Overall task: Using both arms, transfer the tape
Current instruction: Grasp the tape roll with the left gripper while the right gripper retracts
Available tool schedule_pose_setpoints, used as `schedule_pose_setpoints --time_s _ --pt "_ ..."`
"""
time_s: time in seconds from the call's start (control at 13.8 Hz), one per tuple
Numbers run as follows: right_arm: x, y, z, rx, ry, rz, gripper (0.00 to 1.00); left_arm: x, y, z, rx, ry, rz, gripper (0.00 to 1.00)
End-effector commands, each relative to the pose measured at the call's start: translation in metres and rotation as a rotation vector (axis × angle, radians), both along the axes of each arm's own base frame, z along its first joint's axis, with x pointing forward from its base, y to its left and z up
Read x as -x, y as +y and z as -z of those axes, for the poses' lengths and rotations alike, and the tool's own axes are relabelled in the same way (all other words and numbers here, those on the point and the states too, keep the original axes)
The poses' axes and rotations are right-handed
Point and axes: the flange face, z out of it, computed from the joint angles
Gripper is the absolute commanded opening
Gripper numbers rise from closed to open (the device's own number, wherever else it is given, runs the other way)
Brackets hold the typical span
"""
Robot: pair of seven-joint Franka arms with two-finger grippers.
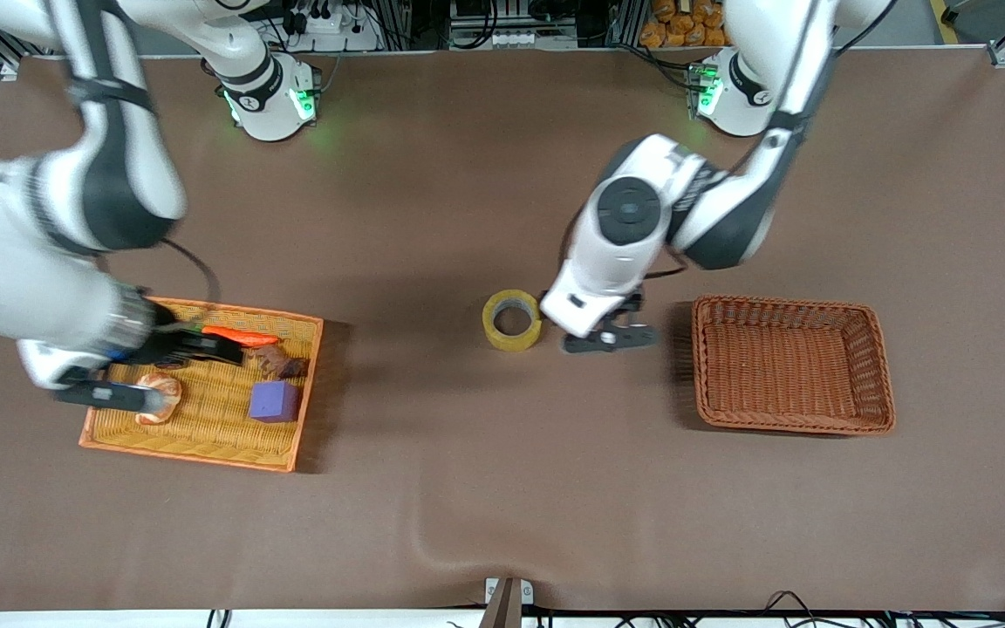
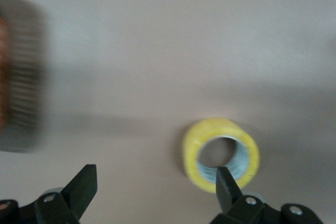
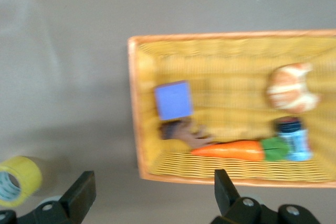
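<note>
The tape (image 1: pixel 512 320) sits on its own on the brown counter (image 1: pixel 468 488), between the orange tray (image 1: pixel 197 453) and the brown basket (image 1: pixel 792 365), so this looks like the pickup stage for the left arm. The left gripper (image 1: pixel 611 338) hangs just beside the roll with fingers spread wide, holding nothing; next it probably needs to line up over the ring and close. The right gripper (image 1: pixel 153 371) is moving fast over the tray, also wide open and empty.
</note>
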Motion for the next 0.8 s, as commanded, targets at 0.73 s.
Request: schedule_pose_setpoints --time_s 0.73 --pt "0.095 -0.107 -0.12 0.11 -0.001 -0.059 1.0 0.044 -0.036 0.144 -0.004 0.014 0.049 1.0"
